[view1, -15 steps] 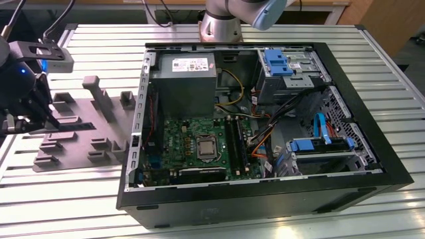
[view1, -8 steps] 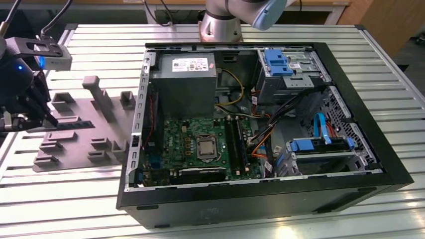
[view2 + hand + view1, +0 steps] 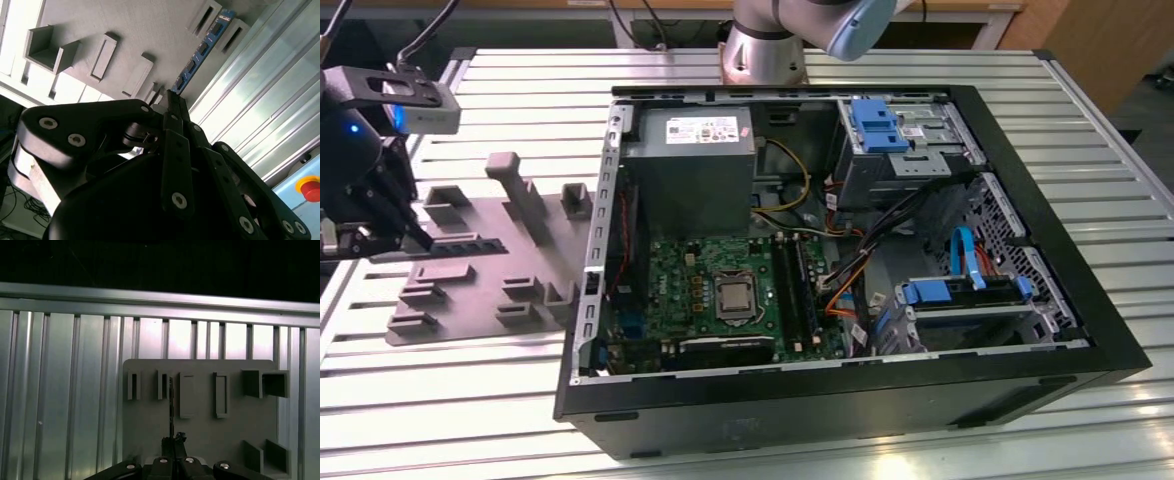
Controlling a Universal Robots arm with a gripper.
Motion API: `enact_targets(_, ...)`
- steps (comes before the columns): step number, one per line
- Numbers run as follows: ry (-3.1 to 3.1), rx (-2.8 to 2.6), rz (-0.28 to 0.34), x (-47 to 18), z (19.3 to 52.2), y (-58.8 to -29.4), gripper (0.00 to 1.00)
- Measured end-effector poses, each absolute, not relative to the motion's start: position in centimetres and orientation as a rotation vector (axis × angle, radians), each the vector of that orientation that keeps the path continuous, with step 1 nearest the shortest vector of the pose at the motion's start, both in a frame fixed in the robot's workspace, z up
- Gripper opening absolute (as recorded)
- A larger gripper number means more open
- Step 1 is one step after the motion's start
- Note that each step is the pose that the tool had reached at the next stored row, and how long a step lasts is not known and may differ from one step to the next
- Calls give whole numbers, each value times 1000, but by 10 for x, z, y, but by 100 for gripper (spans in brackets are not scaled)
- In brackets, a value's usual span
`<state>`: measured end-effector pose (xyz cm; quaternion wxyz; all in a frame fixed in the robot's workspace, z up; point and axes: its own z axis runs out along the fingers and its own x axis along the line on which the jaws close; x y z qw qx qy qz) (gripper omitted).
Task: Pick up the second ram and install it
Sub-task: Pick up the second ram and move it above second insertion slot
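Second ram (image 3: 201, 52) is held in the gripper, above the grey tray (image 3: 150, 25). Gripper (image 3: 171, 97) sits at its near end, clamped on it.
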<state>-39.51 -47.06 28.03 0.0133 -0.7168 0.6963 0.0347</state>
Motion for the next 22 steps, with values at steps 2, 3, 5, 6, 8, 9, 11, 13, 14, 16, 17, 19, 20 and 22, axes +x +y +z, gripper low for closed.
enact_targets(2, 2169, -2233, 108, -395, 282, -471, 11)
enact_targets(3, 2169, -2233, 108, -395, 283, -471, 11)
enact_targets(5, 2169, -2233, 108, -395, 285, -471, 11)
enact_targets(6, 2169, -2233, 108, -395, 285, -471, 11)
enact_targets(8, 2169, -2233, 108, -395, 287, -471, 11)
enact_targets(9, 2169, -2233, 108, -395, 288, -471, 11)
enact_targets(11, 2169, -2233, 108, -395, 290, -471, 11)
enact_targets(13, 2169, -2233, 108, -395, 292, -471, 11)
enact_targets(14, 2169, -2233, 108, -395, 293, -471, 11)
enact_targets(16, 2169, -2233, 108, -395, 295, -471, 11)
enact_targets(17, 2169, -2233, 108, -395, 296, -471, 11)
enact_targets(19, 2169, -2233, 108, -395, 298, -471, 11)
enact_targets(20, 2169, -2233, 108, -395, 299, -471, 11)
enact_targets(22, 2169, -2233, 108, -395, 301, -471, 11)
